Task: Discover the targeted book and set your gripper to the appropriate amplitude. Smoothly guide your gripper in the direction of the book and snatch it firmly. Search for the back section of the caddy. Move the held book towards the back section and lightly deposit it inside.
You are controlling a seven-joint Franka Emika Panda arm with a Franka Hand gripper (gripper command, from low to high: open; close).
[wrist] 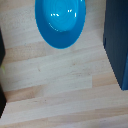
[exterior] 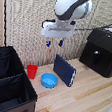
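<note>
Book [exterior: 64, 69] stands on edge on the wooden table [exterior: 87, 96], just beside the blue bowl [exterior: 49, 81] on the exterior view's right, long axis level along the tabletop, running from upper left to lower right in that view, broad navy cover facing the camera. Gripper [exterior: 53, 43] hangs above it, fingers apart, holding nothing; approach step, I'd say, grasp not yet made. Next move likely calls for descending and lining the fingers across the thin top edge. Caddy [exterior: 8, 81] sits well apart at the exterior view's left.
</note>
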